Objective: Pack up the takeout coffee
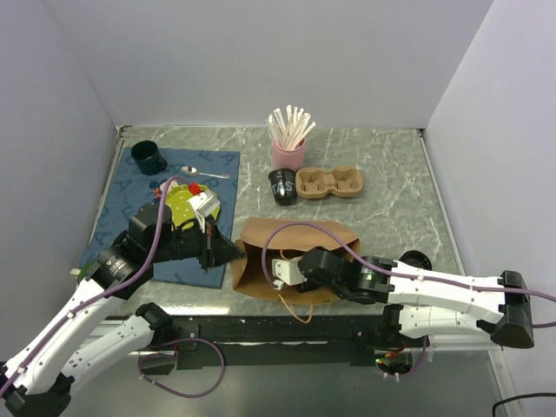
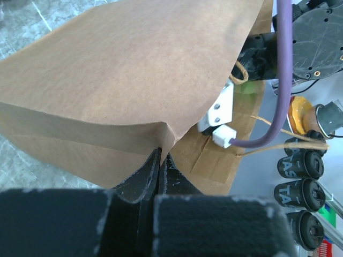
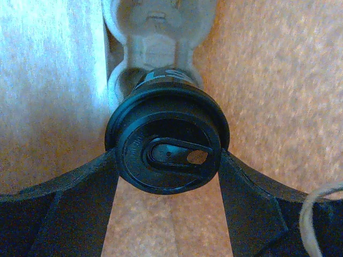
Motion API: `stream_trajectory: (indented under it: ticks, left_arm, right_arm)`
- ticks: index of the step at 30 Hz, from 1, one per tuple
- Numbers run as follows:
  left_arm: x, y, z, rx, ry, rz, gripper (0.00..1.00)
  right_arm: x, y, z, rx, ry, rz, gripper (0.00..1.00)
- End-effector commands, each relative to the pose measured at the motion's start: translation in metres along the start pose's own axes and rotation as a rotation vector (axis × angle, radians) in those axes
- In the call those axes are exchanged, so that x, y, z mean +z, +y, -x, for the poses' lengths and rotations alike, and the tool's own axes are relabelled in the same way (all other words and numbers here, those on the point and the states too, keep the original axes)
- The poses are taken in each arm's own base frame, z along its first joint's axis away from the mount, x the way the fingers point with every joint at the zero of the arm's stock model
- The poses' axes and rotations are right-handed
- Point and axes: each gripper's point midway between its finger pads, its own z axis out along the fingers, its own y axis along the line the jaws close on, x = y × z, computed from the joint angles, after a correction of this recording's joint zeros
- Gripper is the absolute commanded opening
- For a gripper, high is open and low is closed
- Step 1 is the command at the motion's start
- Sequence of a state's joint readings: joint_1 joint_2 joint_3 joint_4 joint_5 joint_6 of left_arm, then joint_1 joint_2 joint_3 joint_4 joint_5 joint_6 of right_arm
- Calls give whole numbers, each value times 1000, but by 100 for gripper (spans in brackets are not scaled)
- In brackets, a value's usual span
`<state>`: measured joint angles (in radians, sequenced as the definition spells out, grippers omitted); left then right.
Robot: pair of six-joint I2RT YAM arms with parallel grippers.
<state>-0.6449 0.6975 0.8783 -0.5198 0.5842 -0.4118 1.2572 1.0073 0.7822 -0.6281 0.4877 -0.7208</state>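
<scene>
1. L gripper (image 1: 228, 252) and R gripper (image 1: 282, 271) sat nearest in top view, both at brown paper bag (image 1: 300, 239), which stood upright near front edge of table (image 1: 391, 165). L pinched bag's mouth edge. R reached inside, fingertips hidden. Farther back stood pulp cup carrier (image 1: 328, 182) w/ no cups in it. A second lidded cup (image 1: 281, 186) stood upright just beside it, w/ pink cup of wooden stirrers (image 1: 289, 139) behind.
2. Left wrist view: L fingers (image 2: 153, 171) were pressed together on a fold of bag's edge, lifting mouth open. Black round-ended parts (image 2: 300, 163) at lower right bore white letters. "ASTA" and "TA" were legible, rest cut off.
3. Right wrist view: R fingers (image 3: 80, 193) clamped either side of coffee cup (image 3: 161, 115), black sip lid facing camera, well inside bag. A moulded pulp piece (image 3: 155, 21) lay just beyond cup. Couldn't tell if they touched. White print on cup wall was mostly hidden, and embossed lid text was too small to read.
4. Step, as I judged it: loading cup into bag, approx mid-task, since second cup stood outside. Next move prob. called for seating cup w/o tipping, freeing R fingers, then backing straight out w/ L holding mouth open. Twine handle (image 3: 313, 214) looked like a snag risk.
</scene>
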Motion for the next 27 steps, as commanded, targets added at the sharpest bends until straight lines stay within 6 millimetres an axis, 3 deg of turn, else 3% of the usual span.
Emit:
stream_trajectory:
  ticks: [1,7,18,27]
  left_arm:
    - [-1,-16,5,17,-18,-83,1]
    - [1,-15,-4,3,-4,-104,1]
    - [1,-16,-6,0,8,-111,1]
    - [0,-21,-7,-9,5,-133,1]
  right_arm:
    - [5,-10,18,3,-58,-42,42]
    - [14,-6,22,24,-64,-40,42]
    - [26,-8,-1,87,-5,-74,41]
    - [31,-11,-5,149,-26,-74,41]
